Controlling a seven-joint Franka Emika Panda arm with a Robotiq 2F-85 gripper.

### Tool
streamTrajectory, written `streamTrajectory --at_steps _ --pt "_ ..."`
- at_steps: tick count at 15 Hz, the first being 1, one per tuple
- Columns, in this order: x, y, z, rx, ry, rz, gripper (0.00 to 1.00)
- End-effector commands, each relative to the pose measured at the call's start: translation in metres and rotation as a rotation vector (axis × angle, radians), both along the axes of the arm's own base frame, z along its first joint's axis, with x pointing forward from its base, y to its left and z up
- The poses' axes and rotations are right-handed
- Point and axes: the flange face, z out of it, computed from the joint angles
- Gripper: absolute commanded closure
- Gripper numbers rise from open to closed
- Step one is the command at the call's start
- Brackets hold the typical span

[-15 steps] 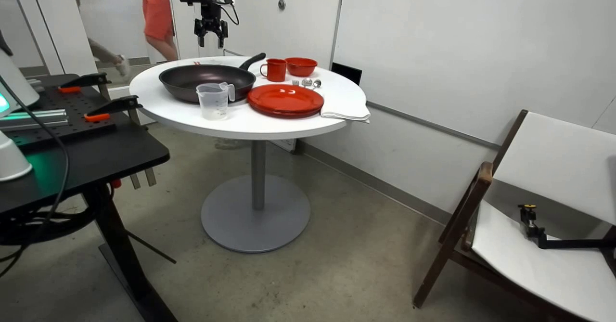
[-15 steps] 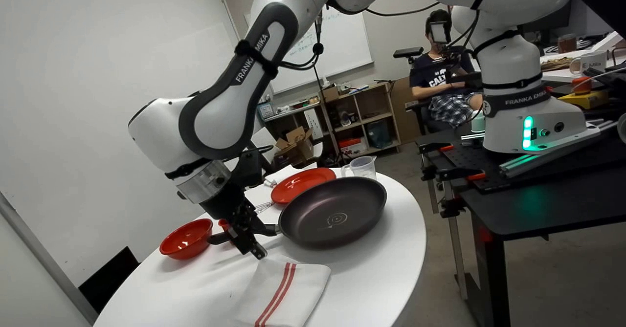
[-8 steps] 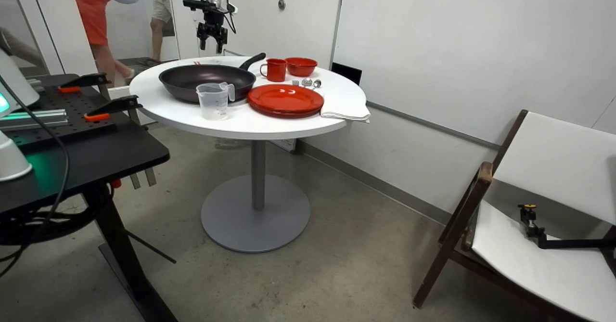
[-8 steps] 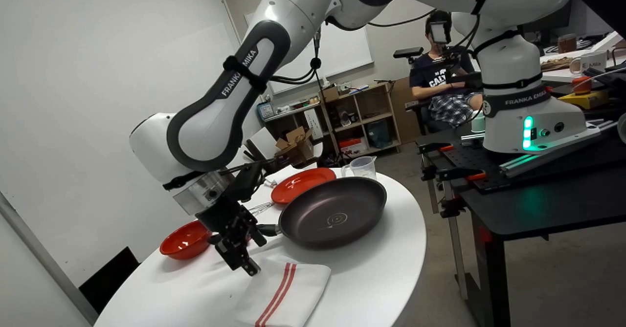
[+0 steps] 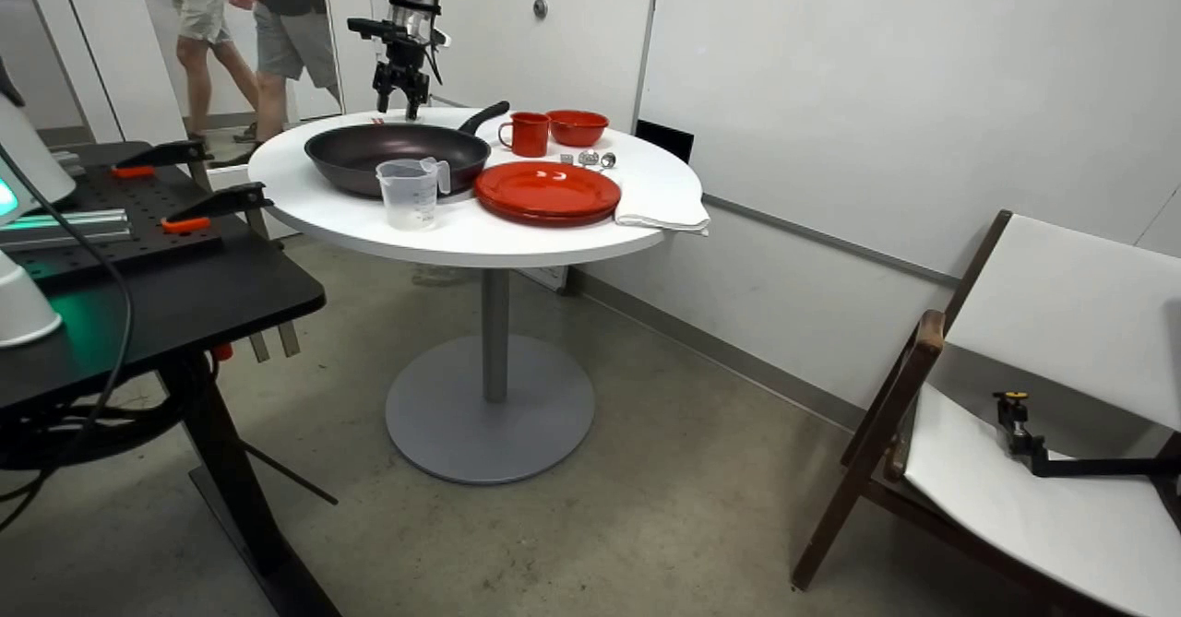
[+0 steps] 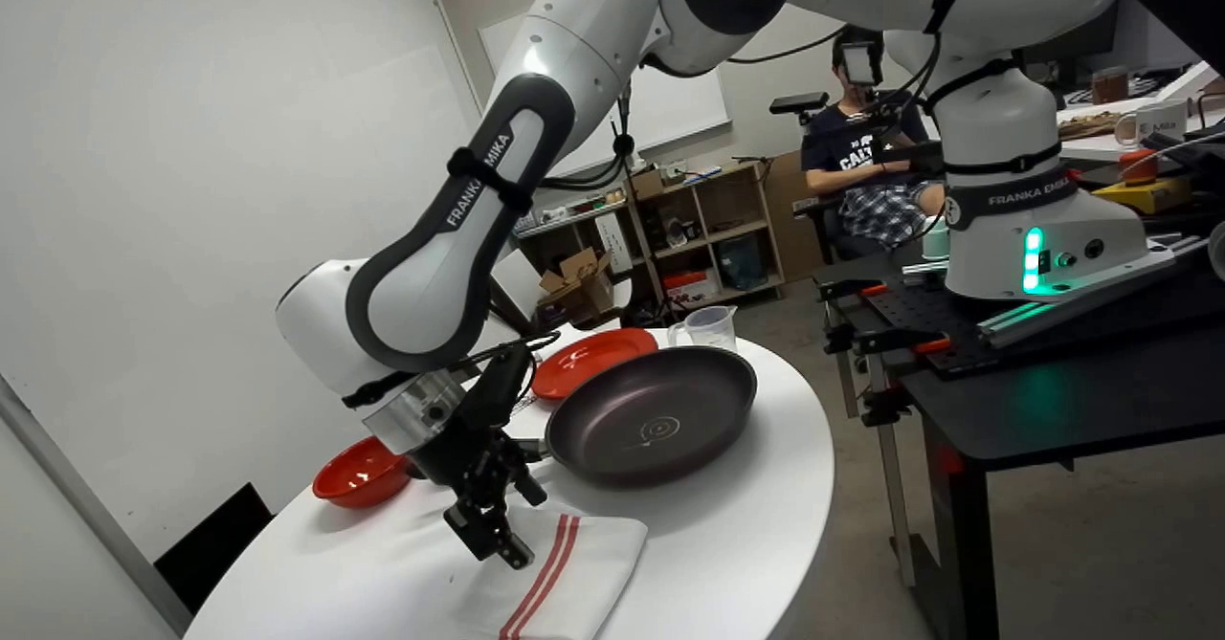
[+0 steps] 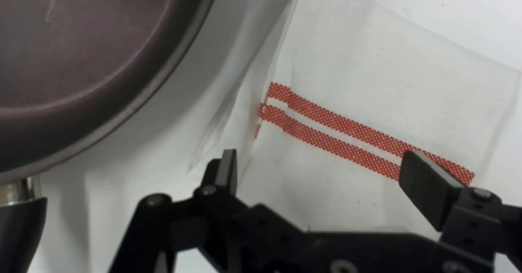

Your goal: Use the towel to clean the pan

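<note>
Light diffuse. I note soft shadow between pan (image 6: pixel 660 415) and edge of table (image 6: pixel 794 458); glare on red plate (image 5: pixel 546 191); green glow on black desk (image 6: pixel 1101 391).

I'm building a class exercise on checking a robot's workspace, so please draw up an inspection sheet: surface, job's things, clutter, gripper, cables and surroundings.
Surface: round white table, loaded with kitchenware.
Job's things: white towel with red stripes, folded, lying apart from the black pan, which sits right way up.
Clutter: red plates, red mug, red bowl, clear measuring cup, small metal utensils; white cloth overhanging the table edge.
Gripper: open over the towel, nothing seen in its grasp; contact cannot be told.
Cables: black cables beneath the black bench; more along the arm.
Surroundings: wooden chair, seated person, two other people partly in view.
</note>
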Motion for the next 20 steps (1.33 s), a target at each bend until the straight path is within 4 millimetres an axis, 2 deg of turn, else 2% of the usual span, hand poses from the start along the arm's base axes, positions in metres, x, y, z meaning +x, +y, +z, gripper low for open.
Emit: streamTrajectory --at_steps 1,10,11,13,20 --pt "0.001 -0.002 -0.019 -0.003 0.021 -0.028 0.0" --pt "-0.003 -0.01 -0.043 -0.035 0.038 -0.017 0.0" --pt "-0.004 -0.01 -0.044 -0.031 0.044 -0.016 0.25" --pt "-0.003 -0.009 -0.044 -0.029 0.047 -0.02 0.34" --pt "0.0 -0.006 -0.038 -0.026 0.046 -0.018 0.88"
